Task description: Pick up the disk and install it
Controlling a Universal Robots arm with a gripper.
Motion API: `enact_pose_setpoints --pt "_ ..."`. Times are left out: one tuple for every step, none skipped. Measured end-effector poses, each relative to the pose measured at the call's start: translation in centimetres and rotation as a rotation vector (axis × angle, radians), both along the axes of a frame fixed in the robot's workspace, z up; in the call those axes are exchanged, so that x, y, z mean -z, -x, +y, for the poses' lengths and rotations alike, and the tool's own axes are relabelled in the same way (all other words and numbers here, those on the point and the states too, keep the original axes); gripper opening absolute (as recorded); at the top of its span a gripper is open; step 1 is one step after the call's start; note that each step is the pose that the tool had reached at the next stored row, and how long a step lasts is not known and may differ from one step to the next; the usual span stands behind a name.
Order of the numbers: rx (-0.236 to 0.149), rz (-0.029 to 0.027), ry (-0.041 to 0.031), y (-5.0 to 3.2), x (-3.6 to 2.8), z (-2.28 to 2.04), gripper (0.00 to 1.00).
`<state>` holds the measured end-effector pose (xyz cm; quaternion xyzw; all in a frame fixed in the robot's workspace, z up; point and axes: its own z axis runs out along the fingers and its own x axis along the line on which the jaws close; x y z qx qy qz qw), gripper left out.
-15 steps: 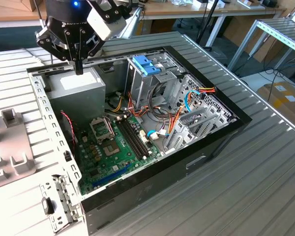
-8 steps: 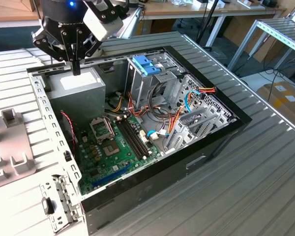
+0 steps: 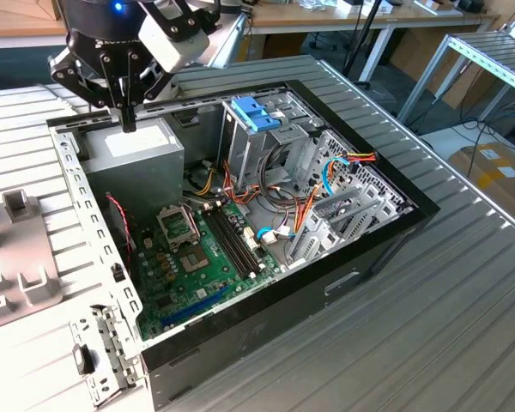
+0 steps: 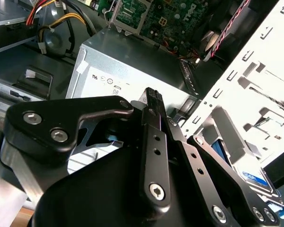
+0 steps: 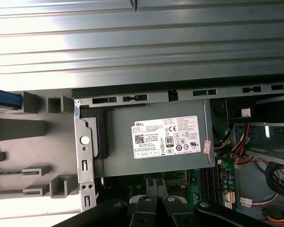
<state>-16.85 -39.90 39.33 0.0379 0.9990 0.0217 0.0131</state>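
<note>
**Open black-sided computer case (image 3: 352, 275), laid flat near the middle of the grey ribbed metal bench (image 3: 463, 343).**

- **Hand.** The black multi-link hand (image 3: 129, 124) is held above the big grey boxy power supply with a white label (image 3: 133, 159). This is at the case corner nearest the bench's far edge, on the exterior view's left. The fingers are brought together and nothing is gripped between them. In the second wrist view the hand (image 4: 153, 93) is seen as one closed bar over the power supply (image 4: 132, 61), apart from its top face. In the first wrist view the hand (image 5: 157, 182) is shown with its two tips side by side, just past the power supply's (image 5: 156, 142) edge and over the board.
- **Disk.** The disk, a flat silver-metal hard drive in a bright blue plastic carrier (image 4: 255, 182), is found outside the case, beyond the slotted pale metal side wall (image 4: 255, 80). It is partly hidden behind the hand's links. In the first wrist view a blue edge of the disk (image 5: 4, 100) is seen just beside the grey plastic blocks (image 5: 31, 101) of a white fixture plate (image 5: 33, 208). This places it towards the bench edge on the exterior view's left, well apart from the drive cage.
- **Case interior.** A green motherboard (image 3: 197, 257) is seen on the case floor. A pale blue two-tabbed plastic latch (image 3: 256, 112) is seated on top of the metal drive cage (image 3: 266, 150). Orange, red and yellow cable bundles (image 3: 305, 202) are run between them.
</note>
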Motion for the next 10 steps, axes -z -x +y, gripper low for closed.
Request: enact_pose_setpoints --pt "0.0 0.0001 0.0 0.06 0.0 0.0 0.11" --pt "0.0 0.0 0.0 0.17 0.0 0.0 0.11" --pt "0.0 0.0 0.0 0.27 0.0 0.0 0.11" --pt "0.0 0.0 0.0 0.34 0.0 0.0 0.11" --pt "0.0 0.0 0.0 0.39 0.0 0.0 0.11" --pt "0.0 0.0 0.0001 0.45 0.0 0.0 0.11" --pt "0.0 0.0 0.0001 0.51 0.0 0.0 0.11" --pt "0.0 0.0 0.0 0.58 0.0 0.0 0.11" --pt "0.0 0.0 0.0 0.63 0.0 0.0 0.11" --pt "0.0 0.0 0.0001 0.75 0.0 0.0 0.11"
